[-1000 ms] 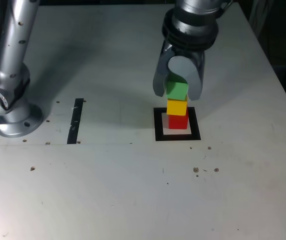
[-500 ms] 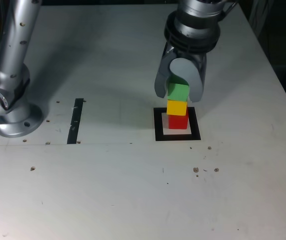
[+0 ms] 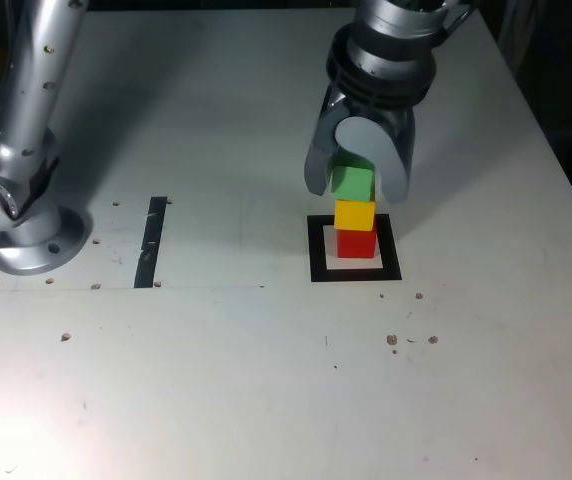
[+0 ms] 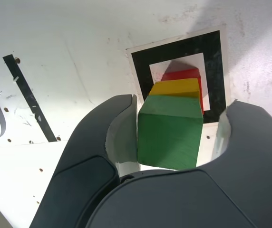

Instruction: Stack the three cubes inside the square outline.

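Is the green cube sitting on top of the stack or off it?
On top. The green cube rests on the yellow cube, which sits on the red cube inside the square outline.

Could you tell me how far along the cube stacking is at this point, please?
Done: the red cube sits in the square outline, the yellow cube on it, the green cube on top. In hand: the gripper brackets the green cube; the wrist view shows a gap at one finger, the other looks flush, so release seems under way. Left: open fully and lift clear without nudging the stack.
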You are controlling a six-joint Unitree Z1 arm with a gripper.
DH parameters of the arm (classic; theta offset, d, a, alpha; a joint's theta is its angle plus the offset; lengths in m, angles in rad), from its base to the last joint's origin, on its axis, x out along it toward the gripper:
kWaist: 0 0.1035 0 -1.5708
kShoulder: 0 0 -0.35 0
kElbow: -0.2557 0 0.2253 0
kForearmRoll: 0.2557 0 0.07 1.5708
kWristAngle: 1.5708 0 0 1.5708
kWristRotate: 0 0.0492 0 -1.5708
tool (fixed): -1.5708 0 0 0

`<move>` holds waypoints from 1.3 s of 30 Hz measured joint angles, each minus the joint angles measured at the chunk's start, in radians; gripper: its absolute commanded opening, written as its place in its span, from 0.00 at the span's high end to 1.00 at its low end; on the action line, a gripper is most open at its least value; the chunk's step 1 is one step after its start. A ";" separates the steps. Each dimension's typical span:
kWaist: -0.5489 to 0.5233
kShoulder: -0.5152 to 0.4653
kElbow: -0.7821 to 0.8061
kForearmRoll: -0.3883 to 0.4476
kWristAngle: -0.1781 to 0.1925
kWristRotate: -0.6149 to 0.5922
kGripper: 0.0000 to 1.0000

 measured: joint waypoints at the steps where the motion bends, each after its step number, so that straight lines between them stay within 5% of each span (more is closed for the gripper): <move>1: 0.000 0.000 0.000 0.003 0.000 0.000 0.14; 6: 0.000 -0.007 -0.003 0.036 0.007 0.000 0.01; 16: -0.018 -0.102 -0.017 0.061 -0.021 0.007 0.00; 23: -0.046 -0.254 0.026 0.080 -0.018 0.005 0.00; 32: -0.046 -0.427 0.294 0.076 -0.067 -0.047 0.01; 39: -0.046 -0.455 0.534 -0.004 -0.107 -0.111 0.01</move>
